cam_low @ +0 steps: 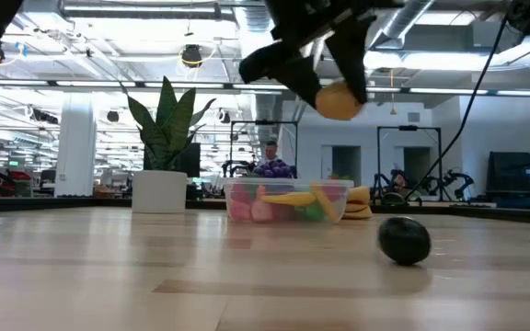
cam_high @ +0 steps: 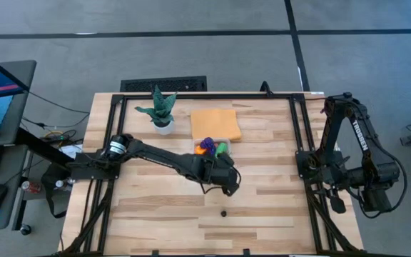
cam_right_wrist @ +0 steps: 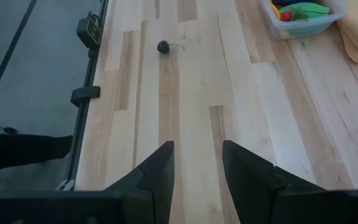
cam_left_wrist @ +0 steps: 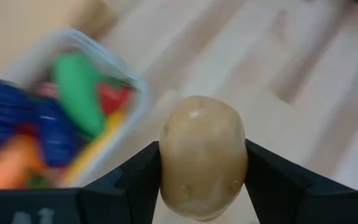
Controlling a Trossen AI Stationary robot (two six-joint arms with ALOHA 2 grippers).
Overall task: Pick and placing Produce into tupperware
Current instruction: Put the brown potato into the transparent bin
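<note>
Table (cam_high: 262,207) of pale wood carried everything, and two dark arms stood at it, one on each side. The left arm reached across to the middle, and its gripper (cam_left_wrist: 202,163) was closed on one tan potato (cam_left_wrist: 202,155), with a finger pressed on each side of it. In the low view the potato (cam_low: 337,101) hung in the air, higher than the tub (cam_low: 288,200) and a little to the side of it, not over its opening. The left wrist view showed the tub (cam_left_wrist: 114,81) near the potato, with clear wall and rounded corner.

The right gripper (cam_right_wrist: 196,163) waited at the right edge of the table, well apart from the tub. Its fingers stood partly open with only bare wood between them; it held nothing.

One orange cloth (cam_high: 215,123) lay flat behind the tub and touched it. One green plant (cam_high: 161,108) in a white pot stood beside the cloth.

The high view showed only purple, orange and green pieces in the tub (cam_high: 225,140). The low view added yellow, pink and red ones through the wall. I could not count them exactly.

One small dark fruit (cam_high: 224,212) lay alone on the wood, nearer the front edge. The right wrist view showed a thin stem on it (cam_right_wrist: 163,46), which the other views did not show.
</note>
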